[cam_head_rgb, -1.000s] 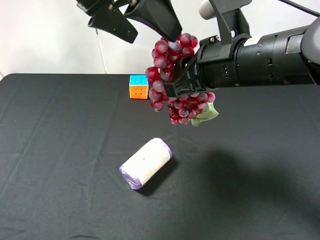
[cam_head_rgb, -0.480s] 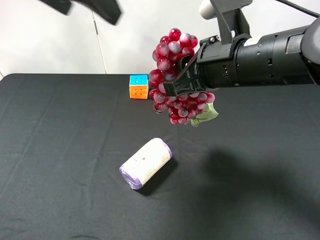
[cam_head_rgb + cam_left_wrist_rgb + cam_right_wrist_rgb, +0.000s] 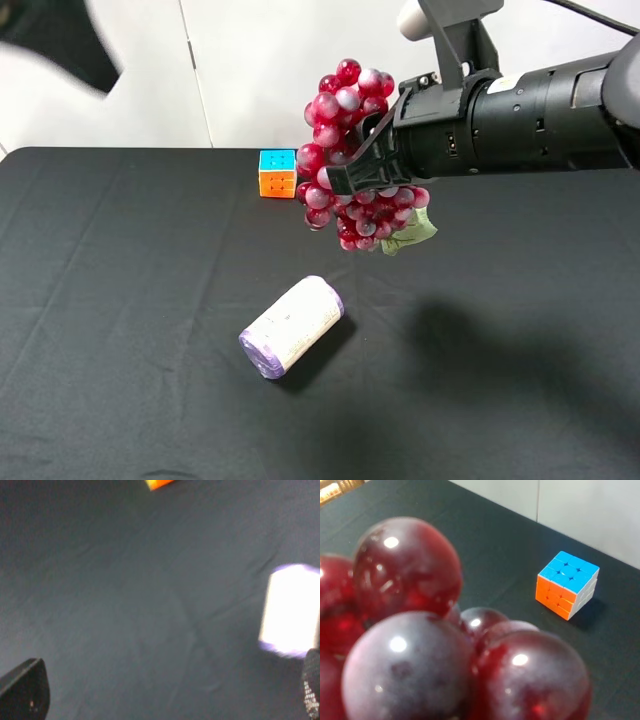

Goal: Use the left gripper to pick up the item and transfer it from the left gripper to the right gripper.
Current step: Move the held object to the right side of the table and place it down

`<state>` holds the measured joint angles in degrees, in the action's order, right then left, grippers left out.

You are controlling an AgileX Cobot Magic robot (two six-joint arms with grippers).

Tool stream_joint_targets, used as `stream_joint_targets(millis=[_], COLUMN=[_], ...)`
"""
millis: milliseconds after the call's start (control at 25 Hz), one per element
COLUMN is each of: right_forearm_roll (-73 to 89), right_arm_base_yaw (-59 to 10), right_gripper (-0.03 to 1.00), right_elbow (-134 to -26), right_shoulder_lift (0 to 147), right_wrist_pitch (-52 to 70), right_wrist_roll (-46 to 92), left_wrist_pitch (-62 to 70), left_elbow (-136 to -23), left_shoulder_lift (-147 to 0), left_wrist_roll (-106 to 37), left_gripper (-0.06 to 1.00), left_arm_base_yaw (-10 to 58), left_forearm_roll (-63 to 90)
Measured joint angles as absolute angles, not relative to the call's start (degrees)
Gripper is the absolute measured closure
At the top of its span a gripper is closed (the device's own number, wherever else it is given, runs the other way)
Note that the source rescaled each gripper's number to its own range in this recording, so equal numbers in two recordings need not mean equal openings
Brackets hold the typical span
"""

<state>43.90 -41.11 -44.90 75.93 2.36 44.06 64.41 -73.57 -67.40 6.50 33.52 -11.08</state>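
Open room runs along the left and near edges of the black surface. The blurred left gripper is spread wide, holding nothing. A white roll lies mid-surface, with a cube near the far edge. Above the far edge, the right gripper clamps the grapes in the air, its fingertips partly hidden.

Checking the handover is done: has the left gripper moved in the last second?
Yes. The left gripper swung leftward off the grapes, from above the puzzle cube to far left of it.
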Motion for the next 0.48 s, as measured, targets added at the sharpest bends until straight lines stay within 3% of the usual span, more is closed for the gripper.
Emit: stream_joint_targets(millis=[480], right_forearm_roll=[43.9], right_arm_base_yaw=[-41.11], right_gripper=[0.95], right_elbow=[-44.9], right_shoulder_lift=[75.93], right_wrist_pitch=[2.64], right_wrist_roll=[43.41], left_wrist_pitch=[63.38], left_elbow=[-56.05], left_shoulder_lift=[-54.76], left_wrist_roll=[13.19], left_gripper=[-0.06], left_arm_base_yaw=[33.52], left_forearm_roll=[-12.37])
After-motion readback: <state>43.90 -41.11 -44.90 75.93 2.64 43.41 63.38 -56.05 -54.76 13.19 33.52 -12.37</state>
